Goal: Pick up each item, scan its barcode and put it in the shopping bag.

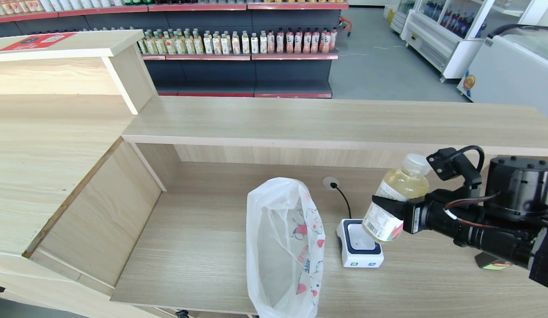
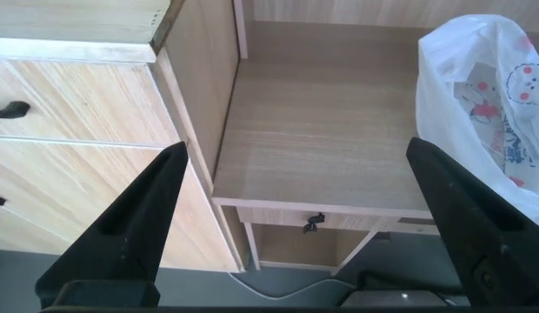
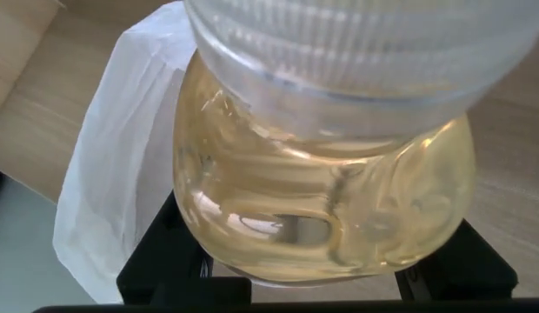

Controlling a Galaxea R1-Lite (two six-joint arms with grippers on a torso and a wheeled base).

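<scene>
My right gripper [image 1: 391,211] is shut on a clear bottle of pale yellow drink [image 1: 395,198] with a white cap and a barcode label. It holds the bottle tilted just above the white and blue barcode scanner [image 1: 359,244] on the desk. The same bottle [image 3: 322,200] looms close in the right wrist view, with the bag [image 3: 122,200] behind it. A white plastic shopping bag [image 1: 285,247] with red cartoon prints stands open left of the scanner. My left gripper [image 2: 296,217] is open, hanging off the desk's front left corner, with the bag [image 2: 487,96] close by.
A raised wooden counter ledge [image 1: 335,121] runs behind the desk [image 1: 198,247], and a wooden side wall [image 1: 101,212] closes the left. The scanner's black cable [image 1: 342,198] leads to a grommet. A small dark item [image 1: 492,261] lies under my right arm. Drawers [image 2: 69,113] sit left of the desk.
</scene>
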